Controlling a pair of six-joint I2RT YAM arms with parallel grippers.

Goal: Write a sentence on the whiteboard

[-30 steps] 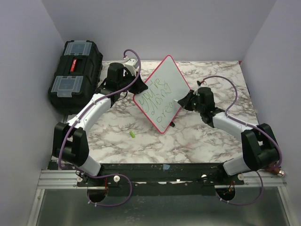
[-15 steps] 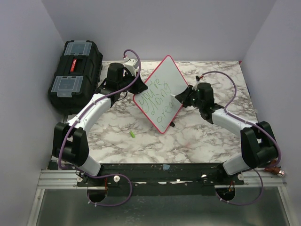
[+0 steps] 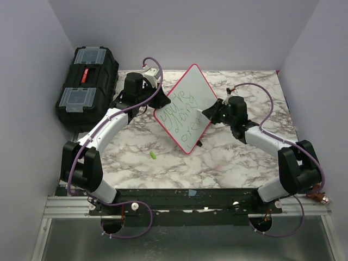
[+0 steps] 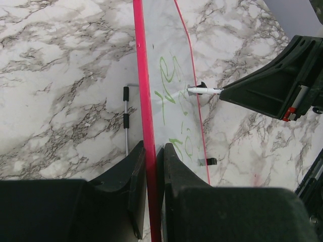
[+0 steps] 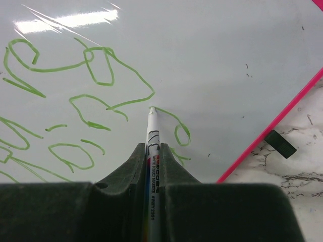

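You have the whiteboard (image 3: pixel 187 109) stood on one corner near the middle of the table (image 3: pixel 244 163), diamond-wise, with the left gripper (image 4: pixel 151 157) closed narrow on its red frame at the left edge. The right gripper (image 5: pixel 151 151) is clamped on the marker (image 5: pixel 151 128), whose tip touches the board at the end of the sentence (image 3: pixel 184 116), three green lines that appear all but complete. Principal risk, in my judgement: the board is pinched at one edge only, so a hard press from the marker could swing it about that grip or slide it through the fingers, leaving a stray stroke or a broken letter. The marker could also be pushed back between its jaws. Surroundings: the thin metal rod (image 4: pixel 125 121) behind the board is part of its own stand, and a small green piece (image 3: pixel 153 155), possibly the cap, lies near in front; neither obstructs the writing. The black toolbox (image 3: pixel 87 81) stands well apart at the left.
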